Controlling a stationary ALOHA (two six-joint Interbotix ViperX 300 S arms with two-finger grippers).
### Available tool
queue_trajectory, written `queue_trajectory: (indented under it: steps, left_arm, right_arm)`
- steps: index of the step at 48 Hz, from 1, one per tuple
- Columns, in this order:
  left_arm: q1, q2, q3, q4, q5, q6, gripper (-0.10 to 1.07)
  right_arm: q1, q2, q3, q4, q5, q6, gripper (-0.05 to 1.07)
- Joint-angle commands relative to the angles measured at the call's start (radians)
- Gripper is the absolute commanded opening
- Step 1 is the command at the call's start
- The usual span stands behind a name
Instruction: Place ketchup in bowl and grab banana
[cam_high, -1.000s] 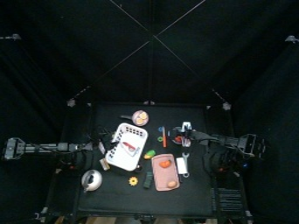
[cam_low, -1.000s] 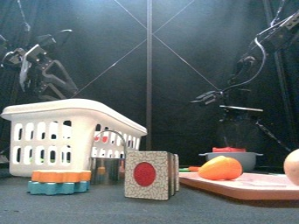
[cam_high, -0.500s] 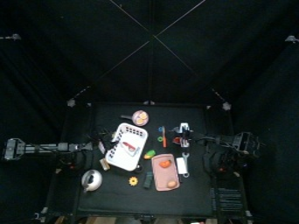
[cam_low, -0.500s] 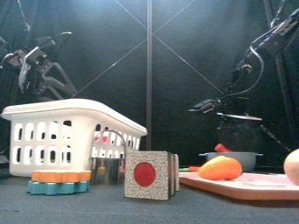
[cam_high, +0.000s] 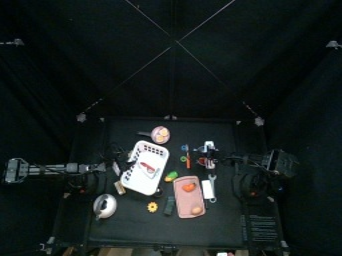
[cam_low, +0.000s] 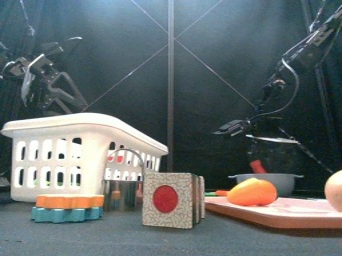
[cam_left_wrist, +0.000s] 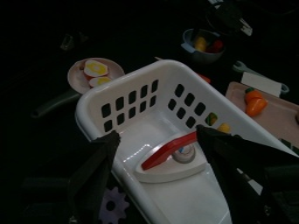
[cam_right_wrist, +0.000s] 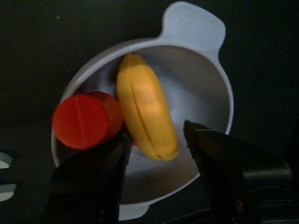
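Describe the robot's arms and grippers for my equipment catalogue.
Both arms are black and slim, with jointed segments and thin dark cables running along them. Each ends in a gripper with two flat black jaws: the right gripper and the left gripper. No markings show.

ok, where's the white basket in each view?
Top: white basket, left of the table's centre.
Front: basket, near left.
Left wrist: basket, mid-picture.
Right wrist: not in it.
Landmark: pink tray, beside the basket in those three views.
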Motion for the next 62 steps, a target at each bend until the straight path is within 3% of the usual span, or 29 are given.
queue_trajectory:
  steps: [1,12,21,40,62]
  left_arm:
    - [0.003,0.002,-0.012,0.003,0.003,0.002,1.02]
    - [0.002,0.002,-0.012,0.003,0.003,0.002,1.02]
    - [0.003,0.002,-0.012,0.003,0.003,0.002,1.02]
    - [0.003,0.002,-0.012,0.003,0.000,0.002,1.02]
    - [0.002,0.002,-0.012,0.003,-0.008,0.002,1.02]
  right_arm:
    - [-0.003,0.002,-0.012,-0.002,-0.009,0.002,0.80]
    - [-0.011,0.006,-0.023,0.005,-0.002,0.006,0.67]
    - [-0.012,-0.048,-0.055,0.028,0.046,0.015,0.60]
    - [-0.012,-0.218,-0.044,0.133,0.077,0.023,0.60]
    - [-0.012,-0.275,0.008,0.252,-0.008,0.025,0.60]
